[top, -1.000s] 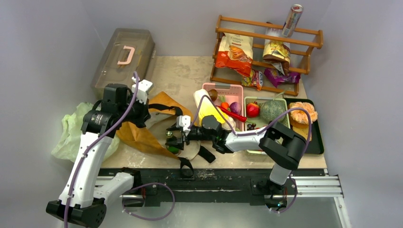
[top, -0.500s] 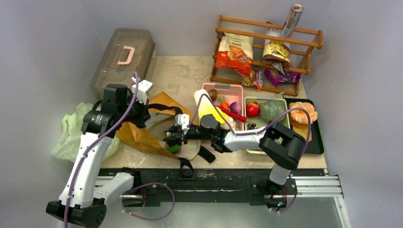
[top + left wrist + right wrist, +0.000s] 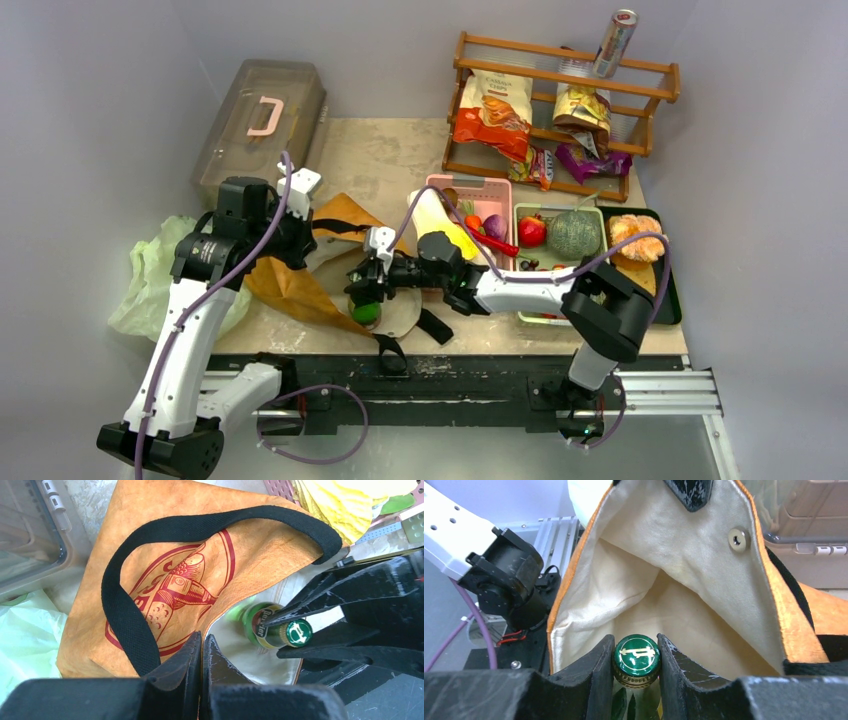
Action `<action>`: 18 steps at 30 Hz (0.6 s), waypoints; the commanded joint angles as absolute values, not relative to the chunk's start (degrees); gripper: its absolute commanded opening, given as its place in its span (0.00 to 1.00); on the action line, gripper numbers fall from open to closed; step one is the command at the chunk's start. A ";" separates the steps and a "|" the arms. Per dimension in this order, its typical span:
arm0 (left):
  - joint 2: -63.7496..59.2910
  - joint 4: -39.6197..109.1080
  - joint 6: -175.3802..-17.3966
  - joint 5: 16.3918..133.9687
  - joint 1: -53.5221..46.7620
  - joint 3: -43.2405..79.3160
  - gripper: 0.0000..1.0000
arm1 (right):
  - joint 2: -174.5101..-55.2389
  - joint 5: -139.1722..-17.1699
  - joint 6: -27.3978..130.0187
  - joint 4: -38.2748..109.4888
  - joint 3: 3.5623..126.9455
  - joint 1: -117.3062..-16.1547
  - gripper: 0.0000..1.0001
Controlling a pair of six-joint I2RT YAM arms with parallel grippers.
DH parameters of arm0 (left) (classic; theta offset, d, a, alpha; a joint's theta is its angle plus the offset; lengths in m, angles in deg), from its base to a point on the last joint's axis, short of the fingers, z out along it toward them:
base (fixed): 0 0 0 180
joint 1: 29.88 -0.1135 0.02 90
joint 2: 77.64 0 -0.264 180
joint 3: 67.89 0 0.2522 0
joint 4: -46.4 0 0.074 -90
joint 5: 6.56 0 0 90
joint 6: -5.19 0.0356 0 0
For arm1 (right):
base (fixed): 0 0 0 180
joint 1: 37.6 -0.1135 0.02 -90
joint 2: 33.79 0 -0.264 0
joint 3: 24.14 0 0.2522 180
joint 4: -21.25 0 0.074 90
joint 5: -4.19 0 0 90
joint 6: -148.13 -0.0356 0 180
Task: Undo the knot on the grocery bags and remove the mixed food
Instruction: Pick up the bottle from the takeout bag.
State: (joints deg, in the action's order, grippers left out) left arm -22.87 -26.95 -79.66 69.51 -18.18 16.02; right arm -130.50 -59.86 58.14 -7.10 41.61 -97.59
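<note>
your right gripper (image 3: 635,652) has slid a little further left into the mouth of the tote (image 3: 165,555) over the last second. its fingers now pinch the cap of the green bottle (image 3: 260,627), one on each side. the bottle sits low in the cream lining, lower middle of the overhead view, with its cap toward the opening. your left gripper (image 3: 201,647) stays pressed together on the tote's rim, holding the mouth open. the grasp looks made, so a steady pull to the right should bring the bottle out. the thin green bag (image 3: 150,275) lies slack at the left edge. other food lies in the pink basket (image 3: 485,181).
</note>
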 commanded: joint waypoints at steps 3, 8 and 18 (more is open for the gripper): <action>-22.68 -23.91 -79.68 68.74 -18.19 15.87 0.00 | -120.79 -60.35 53.45 -9.29 47.65 -97.48 0.00; -22.20 -22.97 -79.95 68.40 -18.19 15.74 0.00 | -118.83 -60.19 52.48 -7.65 47.78 -97.16 0.00; -21.37 -22.65 -79.82 68.32 -18.18 16.51 0.00 | -116.11 -60.65 48.71 -3.49 55.66 -93.00 0.00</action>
State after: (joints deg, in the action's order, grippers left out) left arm -21.61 -26.01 -79.68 69.07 -18.18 16.00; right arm -122.22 -60.32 52.41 2.78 46.72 -96.10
